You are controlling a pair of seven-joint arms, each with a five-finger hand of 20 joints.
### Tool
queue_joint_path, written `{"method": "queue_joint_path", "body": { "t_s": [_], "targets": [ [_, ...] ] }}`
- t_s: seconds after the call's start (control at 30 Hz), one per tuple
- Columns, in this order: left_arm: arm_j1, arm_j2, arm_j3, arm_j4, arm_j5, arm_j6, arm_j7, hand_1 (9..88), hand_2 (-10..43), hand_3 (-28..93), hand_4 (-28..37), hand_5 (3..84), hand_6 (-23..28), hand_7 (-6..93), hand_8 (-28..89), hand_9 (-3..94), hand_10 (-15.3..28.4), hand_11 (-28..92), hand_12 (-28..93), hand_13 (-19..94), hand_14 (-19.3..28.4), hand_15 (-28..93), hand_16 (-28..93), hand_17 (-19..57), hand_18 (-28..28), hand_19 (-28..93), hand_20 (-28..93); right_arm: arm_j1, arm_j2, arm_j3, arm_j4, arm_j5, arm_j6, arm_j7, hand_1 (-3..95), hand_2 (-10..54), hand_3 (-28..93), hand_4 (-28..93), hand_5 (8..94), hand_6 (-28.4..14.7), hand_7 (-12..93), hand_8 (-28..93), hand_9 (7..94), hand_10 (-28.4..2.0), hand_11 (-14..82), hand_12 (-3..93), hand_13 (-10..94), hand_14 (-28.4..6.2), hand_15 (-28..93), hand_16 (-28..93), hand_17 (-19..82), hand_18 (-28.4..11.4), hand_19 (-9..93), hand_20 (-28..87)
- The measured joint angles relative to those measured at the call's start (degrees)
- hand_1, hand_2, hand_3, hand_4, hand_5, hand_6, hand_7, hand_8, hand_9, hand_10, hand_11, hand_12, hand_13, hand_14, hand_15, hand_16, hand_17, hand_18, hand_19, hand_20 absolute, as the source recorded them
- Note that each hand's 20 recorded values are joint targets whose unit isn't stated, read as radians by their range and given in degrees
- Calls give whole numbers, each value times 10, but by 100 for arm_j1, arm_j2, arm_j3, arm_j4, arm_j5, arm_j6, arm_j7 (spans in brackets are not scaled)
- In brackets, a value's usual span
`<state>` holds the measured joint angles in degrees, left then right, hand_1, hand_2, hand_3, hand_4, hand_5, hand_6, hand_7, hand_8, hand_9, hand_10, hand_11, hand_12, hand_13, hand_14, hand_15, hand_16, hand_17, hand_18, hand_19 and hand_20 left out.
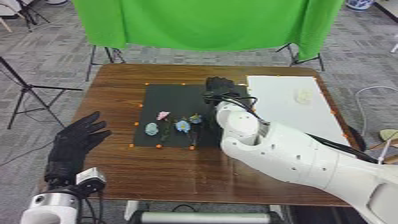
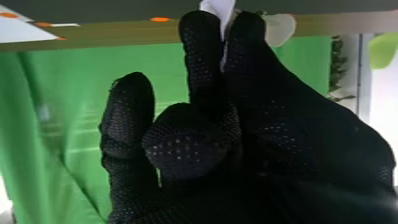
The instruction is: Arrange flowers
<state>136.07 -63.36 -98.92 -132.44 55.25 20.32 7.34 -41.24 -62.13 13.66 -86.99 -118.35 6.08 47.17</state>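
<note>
Fingers of the right hand (image 1: 218, 86), closed, grip a slender white piece (image 2: 218, 15); its long axis follows the fingers, its visible end pointing past their tips. Nearer the robot, 4 flowers (image 1: 182, 126) lie on the dark mat (image 1: 182, 95); the pink flower (image 1: 163, 115) points away from the robot. The left hand (image 1: 71, 145), fingers relaxed, is at the table's (image 1: 114, 107) left edge.

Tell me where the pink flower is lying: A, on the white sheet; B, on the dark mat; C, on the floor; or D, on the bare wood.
B: the pink flower lies on the dark mat, to the left of the white sheet in the head view.
</note>
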Motion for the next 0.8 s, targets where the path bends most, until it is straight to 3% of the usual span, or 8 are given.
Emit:
{"method": "queue_joint_path", "body": {
  "t_s": [0.4, 0.63, 0.8],
  "targets": [
    [-112, -16, 33, 50, -25, -63, 2, 256, 73, 820, -179, 416, 124, 132, -91, 364, 203, 306, 83, 286, 269, 575, -115, -70, 243, 684, -83, -91, 15, 207, 153, -7, -336, 34, 502, -95, 836, -283, 737, -2, 365, -41, 877, -93, 139, 348, 801, -41, 785, 146, 358, -204, 932, 128],
    [-152, -15, 44, 63, -34, -74, 0, 256, 72, 822, -180, 415, 123, 135, -92, 363, 201, 309, 82, 284, 266, 576, -116, -70, 242, 683, -81, -403, -100, 837, 119, 278, -1077, -18, 475, -95, 835, -283, 714, -16, 350, -49, 843, -101, 153, 339, 784, -49, 793, 138, 345, -203, 932, 124],
    [-153, -15, 44, 66, -35, -75, -3, 255, 71, 824, -180, 416, 123, 135, -93, 362, 201, 312, 81, 282, 265, 577, -117, -69, 240, 682, -79, -544, -184, 942, 98, 281, -1252, -24, 452, -95, 843, -283, 683, -21, 341, -53, 796, -109, 210, 299, 765, -54, 806, 128, 335, -205, 932, 128]
  ]
}}
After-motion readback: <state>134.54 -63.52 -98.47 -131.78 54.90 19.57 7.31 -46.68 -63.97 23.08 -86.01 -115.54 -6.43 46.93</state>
